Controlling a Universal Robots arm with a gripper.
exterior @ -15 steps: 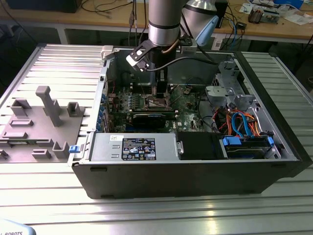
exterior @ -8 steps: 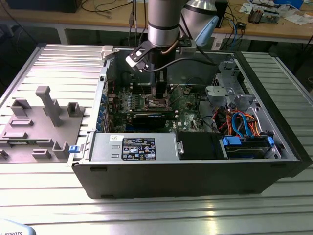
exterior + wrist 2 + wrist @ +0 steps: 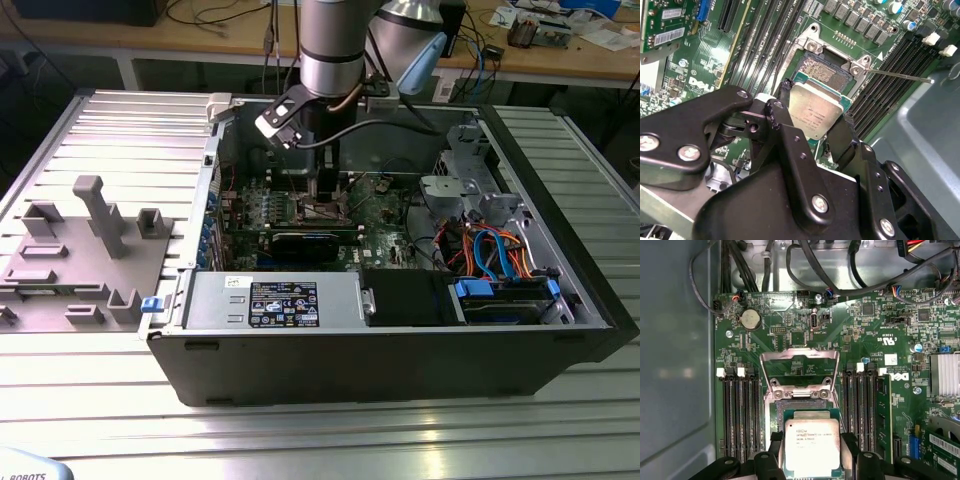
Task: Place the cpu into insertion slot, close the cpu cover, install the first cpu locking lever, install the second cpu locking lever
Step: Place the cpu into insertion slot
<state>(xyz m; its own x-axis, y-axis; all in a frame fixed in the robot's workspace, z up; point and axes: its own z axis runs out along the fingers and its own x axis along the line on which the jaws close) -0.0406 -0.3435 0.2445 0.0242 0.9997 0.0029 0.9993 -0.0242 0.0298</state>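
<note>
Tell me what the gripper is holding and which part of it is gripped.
The gripper holds the cpu. Its fingers clamp two opposite side edges, with the chip's metal top facing up, at the slot.

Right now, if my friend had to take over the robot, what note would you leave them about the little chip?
The gripper has its fingers shut on the cpu, one on each side.
The cpu is held over the insertion slot and covers part of it; the rest of the slot shows bare. I cannot tell whether it touches the slot.
The cpu cover is flipped open, on the far side of the slot from the fingers.
A thin locking lever sticks out free.
Done: cpu brought to the slot.
Not done: cpu seated flat, cover closed, both levers locked.
</note>
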